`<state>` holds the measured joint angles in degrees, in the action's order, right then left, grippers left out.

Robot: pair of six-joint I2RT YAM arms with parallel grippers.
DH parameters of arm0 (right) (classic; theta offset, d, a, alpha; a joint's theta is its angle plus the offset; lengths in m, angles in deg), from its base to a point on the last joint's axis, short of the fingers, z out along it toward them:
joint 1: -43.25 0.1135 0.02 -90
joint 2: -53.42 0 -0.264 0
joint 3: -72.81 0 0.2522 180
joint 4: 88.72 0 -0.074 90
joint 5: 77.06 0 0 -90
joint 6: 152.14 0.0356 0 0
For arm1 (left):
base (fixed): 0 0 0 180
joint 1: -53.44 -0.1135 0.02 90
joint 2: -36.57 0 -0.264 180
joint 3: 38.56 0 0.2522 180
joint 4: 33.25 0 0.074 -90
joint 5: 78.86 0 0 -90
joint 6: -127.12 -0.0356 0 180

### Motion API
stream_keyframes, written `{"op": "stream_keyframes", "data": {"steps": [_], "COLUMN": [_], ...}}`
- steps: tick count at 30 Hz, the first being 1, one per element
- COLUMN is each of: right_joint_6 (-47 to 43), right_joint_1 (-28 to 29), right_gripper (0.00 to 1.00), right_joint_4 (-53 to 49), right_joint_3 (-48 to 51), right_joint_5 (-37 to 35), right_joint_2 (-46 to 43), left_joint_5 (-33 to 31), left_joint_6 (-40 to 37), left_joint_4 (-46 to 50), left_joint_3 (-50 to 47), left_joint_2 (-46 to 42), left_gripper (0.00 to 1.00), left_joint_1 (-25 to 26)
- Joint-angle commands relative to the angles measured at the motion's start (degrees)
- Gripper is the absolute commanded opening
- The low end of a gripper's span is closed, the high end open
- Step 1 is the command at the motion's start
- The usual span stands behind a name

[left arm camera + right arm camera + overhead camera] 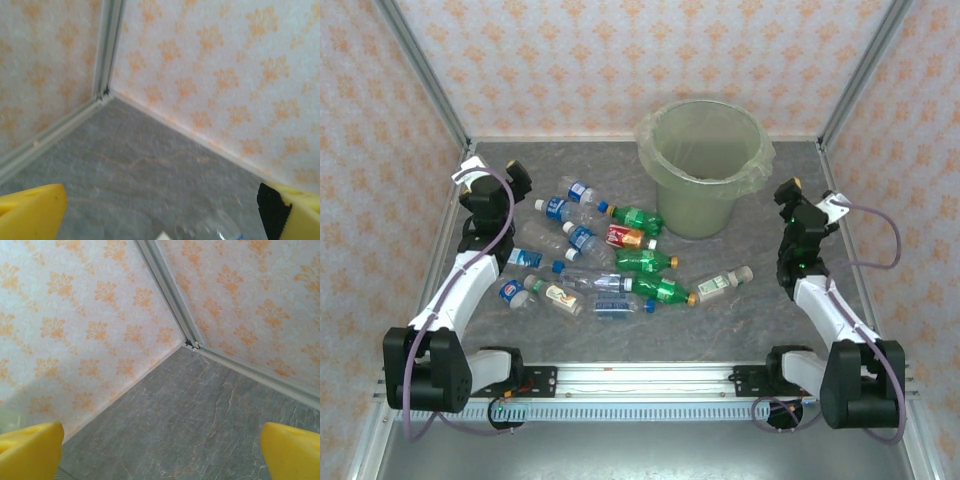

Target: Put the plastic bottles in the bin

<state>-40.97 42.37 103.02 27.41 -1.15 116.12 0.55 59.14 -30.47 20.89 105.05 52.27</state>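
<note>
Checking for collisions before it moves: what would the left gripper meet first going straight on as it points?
Probably the orange-patterned back wall; depth is unclear.

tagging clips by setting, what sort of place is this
Likely a staged robot test cell, not a real room: wallpapered panels box in a grey table, a left arm and right arm are bolted at its near edge, and plastic bottles lie beside a bin.

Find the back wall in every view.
Top external: back wall spans the top, behind the bin.
Left wrist: back wall, right of the back-left post.
Right wrist: back wall, left of the back-right post.
Shared landmark: grey table.
</note>
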Motion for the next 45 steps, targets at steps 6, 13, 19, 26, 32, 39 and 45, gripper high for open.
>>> {"op": "stream_keyframes", "data": {"steps": [6,13,19,26,32,39,45], "right_joint_6": [11.14,16.28,20.20,24.78,34.19,49.55,51.57], "right_joint_1": [-0.86,-0.54,3.61,11.18,21.23,28.59,31.32], "right_gripper": [1.00,1.00,1.00,1.00,1.00,0.92,0.92], "right_joint_4": [-19.02,-28.13,-36.98,-49.23,-56.46,-58.74,-58.11], "right_joint_3": [-5.55,-5.83,-4.22,-8.35,-10.18,-3.42,-2.23], "right_joint_5": [11.70,18.66,19.30,20.39,15.27,15.63,17.40], "right_joint_2": [-1.23,-1.09,-6.02,-5.38,-5.41,-7.98,-4.05], "left_joint_5": [14.42,16.21,18.79,20.43,20.45,22.43,21.86], "left_joint_6": [8.82,9.46,11.21,9.37,6.72,10.73,13.05], "left_joint_4": [14.07,18.88,22.12,23.88,25.84,27.51,31.32], "left_joint_3": [-1.63,-2.90,-3.87,-6.77,-7.28,-7.50,-6.87], "left_joint_2": [-4.02,-5.30,-6.63,-11.00,-11.55,-13.03,-14.90], "left_gripper": [0.99,0.99,0.99,0.99,0.99,0.99,0.99], "left_joint_1": [-0.16,6.14,11.46,16.60,19.86,20.90,21.99]}}
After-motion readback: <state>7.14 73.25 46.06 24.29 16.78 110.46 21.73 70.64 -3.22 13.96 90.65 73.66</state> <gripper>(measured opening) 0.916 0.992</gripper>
